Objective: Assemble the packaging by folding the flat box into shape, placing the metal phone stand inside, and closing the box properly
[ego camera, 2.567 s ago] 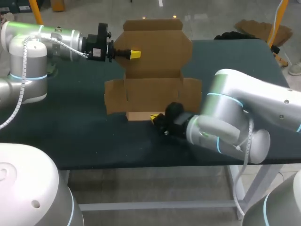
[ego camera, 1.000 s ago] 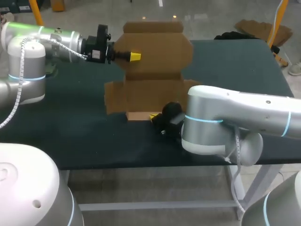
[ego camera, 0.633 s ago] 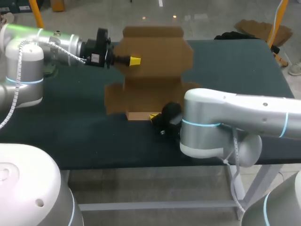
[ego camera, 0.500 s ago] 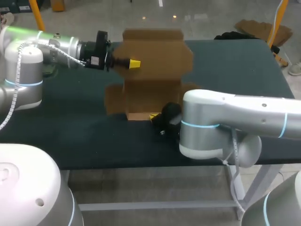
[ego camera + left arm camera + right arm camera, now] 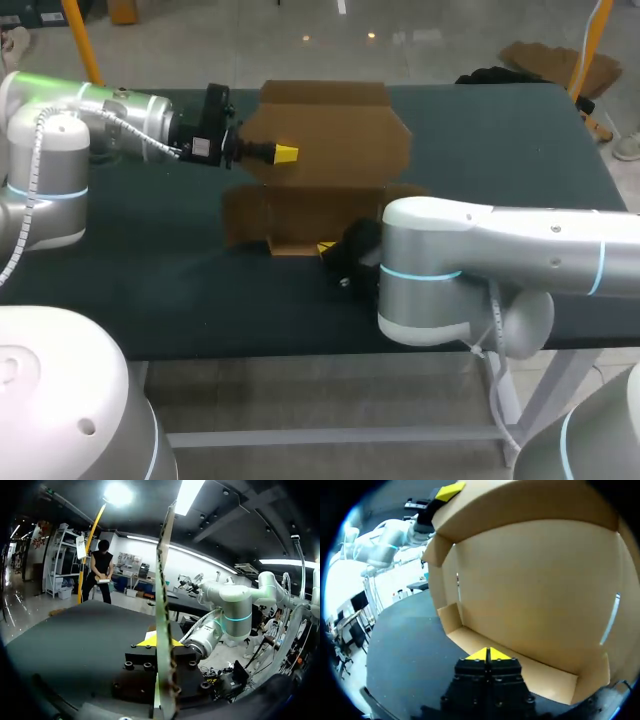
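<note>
Lowered since a moment ago, the left pincer [image 5: 286,153] has tipped the lid [image 5: 335,125] of the cardboard box [image 5: 300,212] toward the front, and the right arm's elbow has swung leftward. From above, the half-folded box stands mid-bench [image 5: 150,270]. Only the left wrist view shows the lid [image 5: 162,605] edge-on, clamped between that pincer's fingers. Only the right wrist view shows the box's pale inside [image 5: 535,590], with the right pincer [image 5: 489,654] clamped on the low front wall.

Nothing legible anywhere: the cardboard box [image 5: 340,125] shows plain brown faces, with no label, number or print.
</note>
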### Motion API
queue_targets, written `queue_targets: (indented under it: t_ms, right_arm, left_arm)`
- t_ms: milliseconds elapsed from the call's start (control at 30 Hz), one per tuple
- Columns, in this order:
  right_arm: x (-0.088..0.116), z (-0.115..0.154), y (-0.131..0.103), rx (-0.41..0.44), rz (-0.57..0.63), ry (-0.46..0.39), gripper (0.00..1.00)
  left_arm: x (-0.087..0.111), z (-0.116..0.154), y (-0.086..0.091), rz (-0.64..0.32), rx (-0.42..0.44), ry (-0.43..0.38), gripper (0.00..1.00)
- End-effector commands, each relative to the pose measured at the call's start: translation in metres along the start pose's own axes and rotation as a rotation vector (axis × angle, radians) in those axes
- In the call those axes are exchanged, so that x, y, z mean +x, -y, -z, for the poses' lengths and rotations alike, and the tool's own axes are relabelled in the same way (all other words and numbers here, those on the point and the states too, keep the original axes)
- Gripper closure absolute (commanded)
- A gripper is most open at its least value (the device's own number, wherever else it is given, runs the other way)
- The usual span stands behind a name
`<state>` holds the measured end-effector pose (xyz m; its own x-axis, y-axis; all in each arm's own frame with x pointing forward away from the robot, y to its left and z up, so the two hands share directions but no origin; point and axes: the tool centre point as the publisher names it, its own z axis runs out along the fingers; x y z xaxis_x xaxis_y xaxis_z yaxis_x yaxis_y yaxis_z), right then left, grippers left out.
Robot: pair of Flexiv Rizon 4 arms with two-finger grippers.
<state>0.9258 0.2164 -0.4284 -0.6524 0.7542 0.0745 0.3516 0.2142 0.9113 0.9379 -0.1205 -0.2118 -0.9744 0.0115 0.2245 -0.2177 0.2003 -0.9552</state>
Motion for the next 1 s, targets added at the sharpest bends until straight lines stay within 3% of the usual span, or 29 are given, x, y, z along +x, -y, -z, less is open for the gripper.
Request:
queue_targets:
  t_ms: [33, 333, 1000]
  right_arm:
    - [0.003, -0.006, 0.005, -0.004, 0.0, 0.01, 1.0]
    - [0.003, -0.006, 0.005, -0.004, 0.0, 0.01, 1.0]
    - [0.003, -0.006, 0.005, -0.004, 0.0, 0.01, 1.0]
  left_arm:
    - [0.007, -0.003, -0.007, 0.002, -0.003, 0.01, 1.0]
    - [0.016, -0.007, -0.015, -0.003, -0.01, 0.013, 1.0]
    - [0.014, -0.006, -0.021, -0.011, 0.017, 0.018, 1.0]
